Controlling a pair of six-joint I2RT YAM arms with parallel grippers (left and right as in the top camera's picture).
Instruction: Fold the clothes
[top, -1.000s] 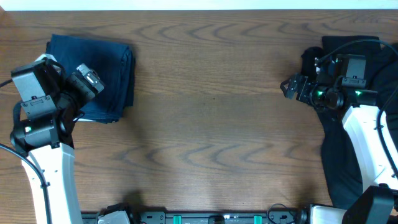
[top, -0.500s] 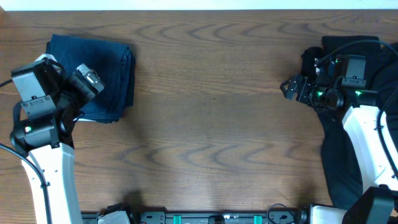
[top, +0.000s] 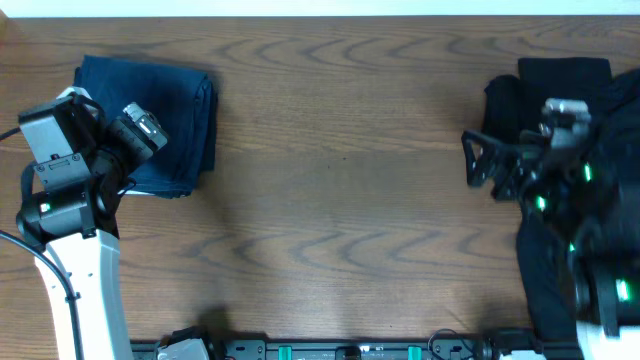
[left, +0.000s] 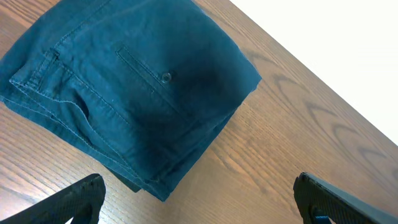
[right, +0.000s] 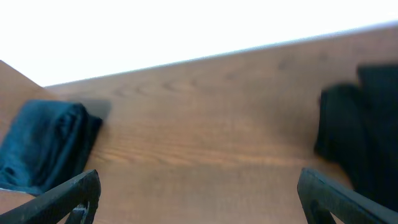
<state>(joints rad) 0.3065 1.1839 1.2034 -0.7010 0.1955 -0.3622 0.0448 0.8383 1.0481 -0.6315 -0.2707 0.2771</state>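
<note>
The denim-blue garment (top: 165, 115) lies folded into a thick, roughly rectangular packet at the far-left part of the wooden table (top: 340, 200). Several layers are stacked along its right and near edges. The left wrist view shows this blue piece (left: 130, 93) in detail: stitched seams, a slit pocket closed by a small button, and a waistband-like hem at its left end. The fabric is smooth on top and darkly shaded in the middle. From the right wrist camera the same packet (right: 43, 146) shows only as a soft blue lump at the left edge, out of focus.

The black garments (top: 555, 75) sit in an unfolded heap along the table's right side, running from the far edge down toward the near-right corner. In the right wrist view they are a dark mass (right: 360, 124) at the right.

The left arm rises from the near-left edge on its white link, and its wrist angles up over the near-left part of the blue packet. The left gripper (top: 140, 128) has its jaws spread wide — the two black fingers stand at opposite lower corners of its camera's view (left: 199, 202), with nothing between them.

The right arm reaches up from the near-right corner across the black heap and is blurred in the overhead view. The right gripper (top: 480, 160) points left toward the bare middle of the table, its jaws (right: 199, 199) likewise wide apart and empty.
</note>
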